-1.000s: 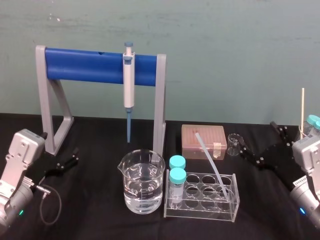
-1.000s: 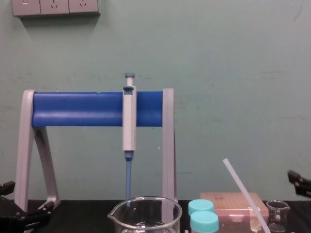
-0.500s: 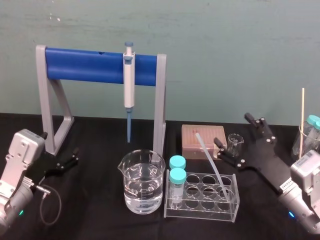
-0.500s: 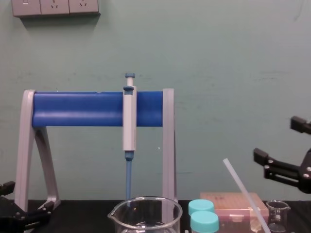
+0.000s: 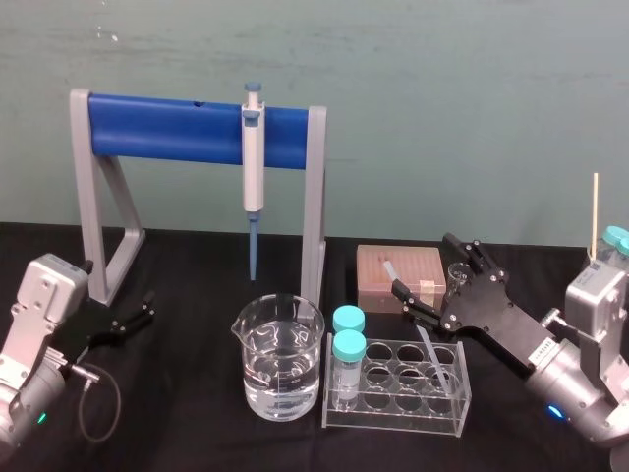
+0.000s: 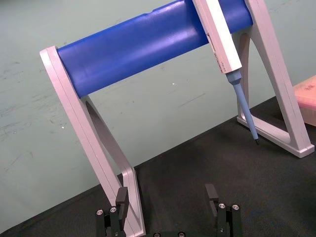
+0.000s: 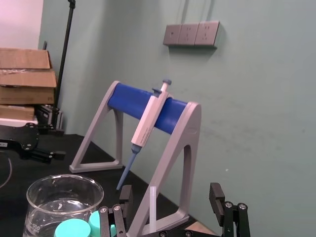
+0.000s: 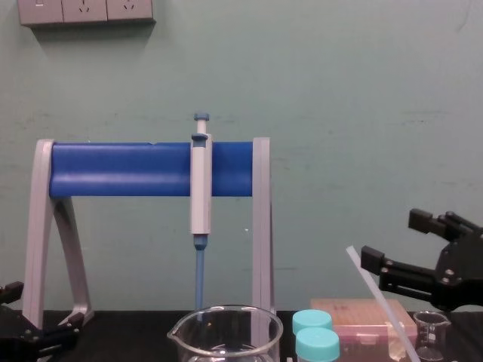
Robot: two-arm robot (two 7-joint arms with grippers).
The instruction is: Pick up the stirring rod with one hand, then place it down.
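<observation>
On the black worktop, before the blue stand, the rod stood propped in the clear rack, its foot in a right-hand cell and its long axis slanting up and to the robot's left, towards the pink box. The right claw, spread wide and empty, hung at the rod's upper half. Its wrist view showed the rod between the fingers, seemingly touching neither, so closing there looked likeliest. The left claw, also spread and empty, sat parked far left, well apart.
</observation>
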